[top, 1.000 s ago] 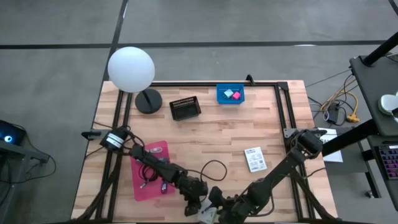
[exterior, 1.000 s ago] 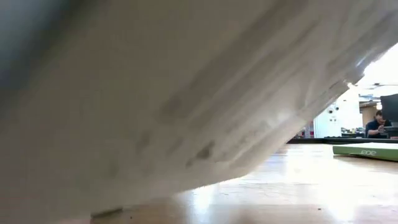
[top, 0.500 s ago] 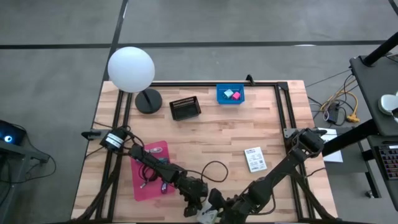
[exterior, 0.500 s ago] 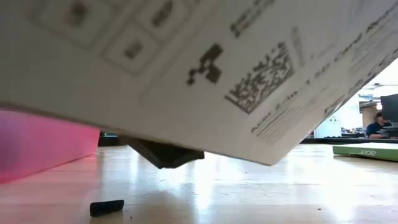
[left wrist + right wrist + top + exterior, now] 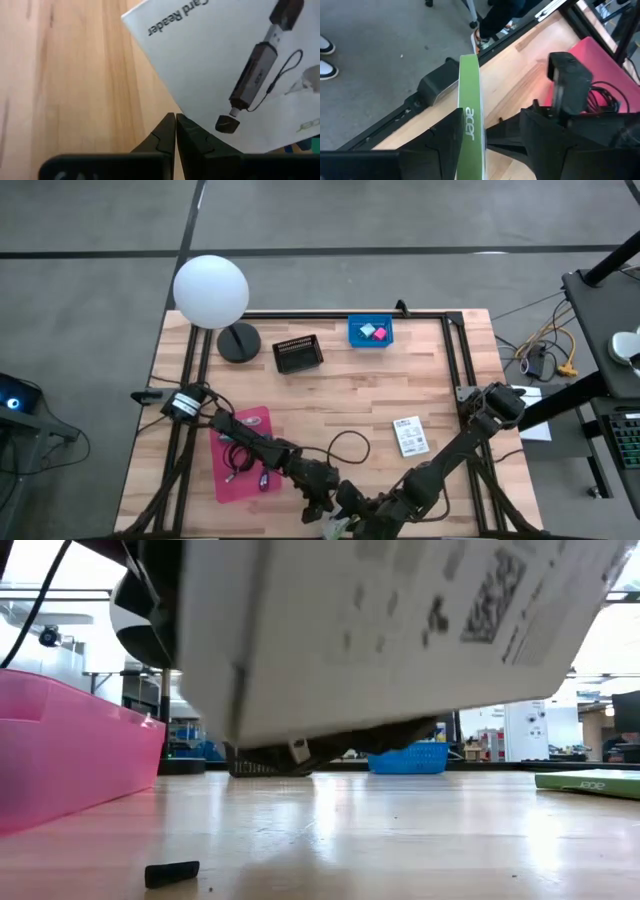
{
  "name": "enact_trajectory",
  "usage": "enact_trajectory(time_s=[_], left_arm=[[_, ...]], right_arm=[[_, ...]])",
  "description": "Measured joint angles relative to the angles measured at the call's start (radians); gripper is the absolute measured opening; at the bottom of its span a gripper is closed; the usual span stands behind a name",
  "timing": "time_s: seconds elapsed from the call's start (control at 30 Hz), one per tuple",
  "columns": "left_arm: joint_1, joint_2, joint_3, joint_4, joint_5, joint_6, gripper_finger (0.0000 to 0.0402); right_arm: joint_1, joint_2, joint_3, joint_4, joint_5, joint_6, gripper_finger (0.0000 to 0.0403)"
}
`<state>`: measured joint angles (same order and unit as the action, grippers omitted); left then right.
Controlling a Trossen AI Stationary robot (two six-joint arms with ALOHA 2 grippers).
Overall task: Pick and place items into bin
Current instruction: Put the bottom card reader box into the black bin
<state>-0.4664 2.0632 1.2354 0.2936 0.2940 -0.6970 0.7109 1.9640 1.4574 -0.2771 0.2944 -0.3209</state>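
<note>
A white printed packet (image 5: 400,630) with a green "acer" edge (image 5: 469,95) hangs tilted over the table's near edge. My right gripper (image 5: 487,142) is shut on it. My left gripper (image 5: 175,122) is shut, its tips at the rim of the packet's printed face (image 5: 225,60). In the high view both grippers meet at the near edge, left (image 5: 322,512) and right (image 5: 348,525). A second white packet (image 5: 409,436) lies flat at the right. A blue bin (image 5: 352,332) at the far side holds a pink cube (image 5: 379,334) and a pale teal cube (image 5: 367,330). My right gripper pinches the packet between its two fingers, one on each broad face, beside the green edge (image 5: 471,131). That narrow edge faces the wrist. The packet is lifted clear of the table and tilted. My left gripper's shut fingertips (image 5: 170,127) stand against the packet's rim (image 5: 186,116); whether they touch it I cannot tell.
A pink tray (image 5: 256,420) with coiled cables (image 5: 238,452) lies at the left, its wall (image 5: 60,755) close by in the low view. A black basket (image 5: 298,354) and a white globe lamp (image 5: 211,290) stand at the back. A small black piece (image 5: 172,873) lies on the wood.
My right gripper has risen with the white packet. The packet, which filled the low view a second ago, now hangs higher and tipped differently, clear of the table, so the pink tray and the far blue bin show beneath it.
</note>
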Motion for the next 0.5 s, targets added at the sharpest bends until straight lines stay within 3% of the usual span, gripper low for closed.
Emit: enact_trajectory(time_s=[0.5], left_arm=[[0.005, 0.000, 0.026, -0.026, 0.070, -0.003, 0.0000]], right_arm=[[-0.005, 0.000, -0.002, -0.007, 0.008, -0.135, 0.0177]])
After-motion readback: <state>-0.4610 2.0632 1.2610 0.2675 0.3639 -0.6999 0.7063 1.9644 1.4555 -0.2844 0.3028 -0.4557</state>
